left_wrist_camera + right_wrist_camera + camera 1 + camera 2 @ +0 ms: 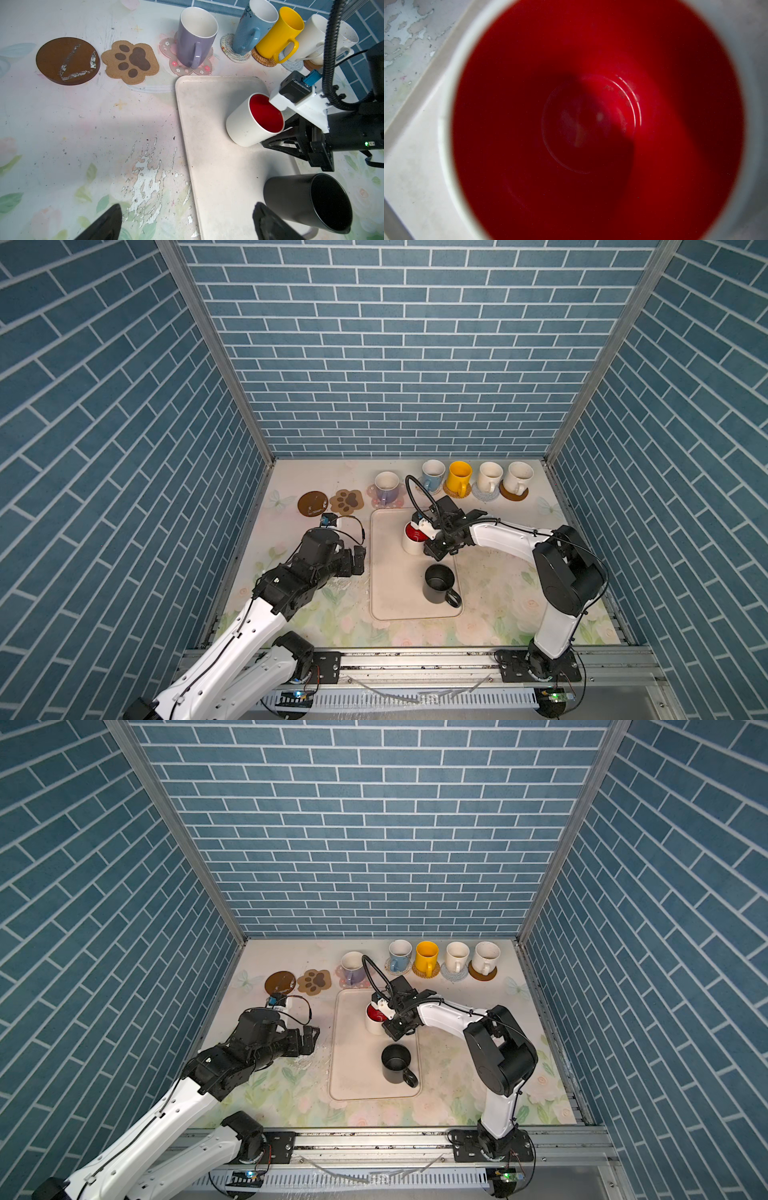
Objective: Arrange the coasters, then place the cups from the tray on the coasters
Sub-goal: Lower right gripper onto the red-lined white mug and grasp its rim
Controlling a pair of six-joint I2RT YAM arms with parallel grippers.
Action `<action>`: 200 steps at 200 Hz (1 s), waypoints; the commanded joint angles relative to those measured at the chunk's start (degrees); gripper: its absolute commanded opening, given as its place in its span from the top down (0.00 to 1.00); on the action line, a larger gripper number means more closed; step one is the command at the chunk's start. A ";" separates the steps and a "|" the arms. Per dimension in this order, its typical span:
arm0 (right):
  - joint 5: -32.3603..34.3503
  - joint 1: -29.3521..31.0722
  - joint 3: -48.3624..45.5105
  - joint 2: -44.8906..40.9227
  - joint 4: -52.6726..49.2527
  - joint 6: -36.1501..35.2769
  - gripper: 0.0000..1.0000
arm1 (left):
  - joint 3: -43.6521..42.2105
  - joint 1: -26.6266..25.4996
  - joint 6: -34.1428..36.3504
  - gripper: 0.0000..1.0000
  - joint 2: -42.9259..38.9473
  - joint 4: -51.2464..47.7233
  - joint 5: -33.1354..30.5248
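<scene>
Left gripper wide open, beside tray. On tray, two: black cup nearer, red-lined cup farther, right gripper closed on it. Far row: five cups on coasters; two coasters bare, disc and paw.

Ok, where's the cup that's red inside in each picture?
Top view: red cup mid-picture, on the far half of the tray.
Top view: same place, slightly further left.
Left wrist: right of centre.
Right wrist: fills the picture, looking into it.
Shared landmark: the tray beneath it.
</scene>
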 commanded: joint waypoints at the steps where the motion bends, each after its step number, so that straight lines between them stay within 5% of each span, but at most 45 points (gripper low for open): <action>1: 0.54 0.91 4.48 -0.51 -0.21 -0.37 1.00 | 1.97 -0.18 1.39 0.01 -1.20 -2.57 -1.66; 51: 1.21 2.55 7.99 1.10 0.95 1.42 1.00 | 1.92 -0.11 1.18 0.01 -1.86 -3.65 -2.60; 122: 11.54 6.52 16.83 9.30 2.81 19.96 1.00 | 1.12 -0.16 -0.32 0.01 -2.62 -5.00 -3.62; 164: 15.55 9.69 21.98 13.09 -0.54 24.68 1.00 | 0.49 -0.16 -0.72 0.01 -3.07 -5.24 -3.70; 200: 14.16 10.88 22.96 14.89 -1.01 25.91 0.84 | 0.04 -0.10 -0.76 0.01 -3.68 -5.59 -3.68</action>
